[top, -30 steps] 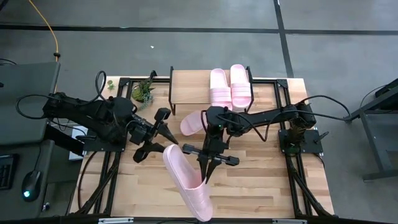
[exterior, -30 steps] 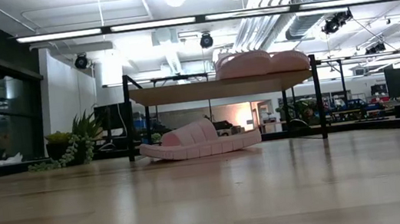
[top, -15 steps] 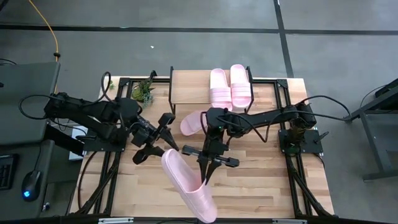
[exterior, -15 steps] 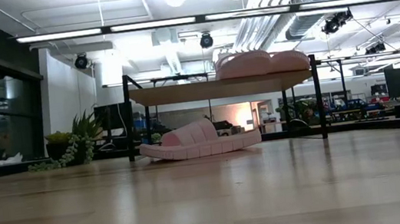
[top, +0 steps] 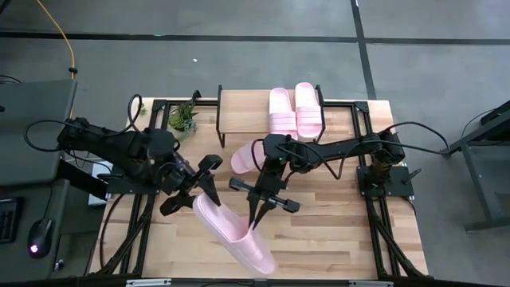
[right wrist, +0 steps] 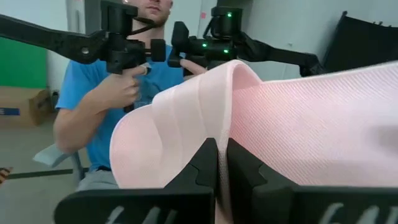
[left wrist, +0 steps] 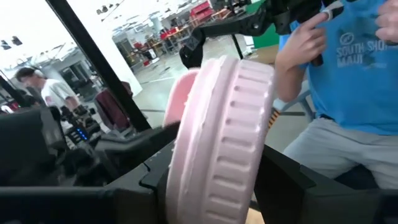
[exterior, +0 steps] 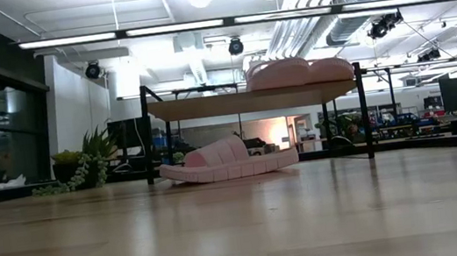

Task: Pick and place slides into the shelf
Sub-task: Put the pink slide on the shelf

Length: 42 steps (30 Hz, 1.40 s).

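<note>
A pale pink slide [top: 233,233] is up in the air over the table's near middle, between both arms. My right gripper [top: 256,217] is shut on it. My left gripper [top: 191,190] is open, with its fingers on either side of the slide's far-left end [left wrist: 217,130]; I cannot tell whether they touch it. Two more slides [top: 295,110] lie side by side on the shelf's wooden top [top: 243,112]. A third slide [exterior: 228,159] lies on the table under the shelf [exterior: 251,100]. My right gripper pinches a thin side edge of the slide [right wrist: 222,146] between its two fingers, where the ribbed strap meets the sole. The fingers come from the side, pointing level, about midway along the slide. The slide is lifted clear of the table and lies slanted.
A potted plant [top: 183,118] stands at the shelf's left end. A person in a blue shirt [right wrist: 106,106] sits beyond the table's near edge. Bare wood table [top: 335,231] lies to the right of the held slide.
My right gripper has carried the slide a little toward the table's left edge. My left gripper has moved toward the near edge, and its open fingers now stand around the slide's far-left end.
</note>
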Each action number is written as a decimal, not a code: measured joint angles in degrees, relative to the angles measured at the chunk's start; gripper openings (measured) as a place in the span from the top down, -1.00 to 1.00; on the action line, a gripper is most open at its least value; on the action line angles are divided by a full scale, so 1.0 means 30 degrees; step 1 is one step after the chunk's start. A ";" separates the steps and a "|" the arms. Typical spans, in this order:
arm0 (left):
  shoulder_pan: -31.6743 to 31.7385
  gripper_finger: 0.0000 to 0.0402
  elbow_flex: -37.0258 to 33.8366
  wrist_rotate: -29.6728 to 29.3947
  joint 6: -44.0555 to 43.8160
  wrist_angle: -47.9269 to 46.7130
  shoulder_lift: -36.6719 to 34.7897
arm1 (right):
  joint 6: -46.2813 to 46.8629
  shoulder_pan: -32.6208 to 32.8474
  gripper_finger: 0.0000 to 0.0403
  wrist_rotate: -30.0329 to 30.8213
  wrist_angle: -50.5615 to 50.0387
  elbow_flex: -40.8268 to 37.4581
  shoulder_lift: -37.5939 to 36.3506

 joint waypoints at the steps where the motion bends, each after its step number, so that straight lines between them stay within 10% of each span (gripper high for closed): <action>1: -0.0112 0.20 0.0048 -0.0167 0.0007 0.0071 0.0000 | -0.0005 -0.0010 1.00 0.0015 0.0005 0.0000 0.0000; 24: -0.0346 0.73 0.0063 -0.0322 0.0679 -0.0088 -0.0131 | 0.0053 0.0020 0.97 0.0632 0.0000 0.0000 0.0000; 42: -0.0332 0.72 0.0070 -0.0611 0.0566 -0.1062 -0.0261 | 0.1086 -0.1260 0.31 0.0890 -0.0136 0.0000 0.0000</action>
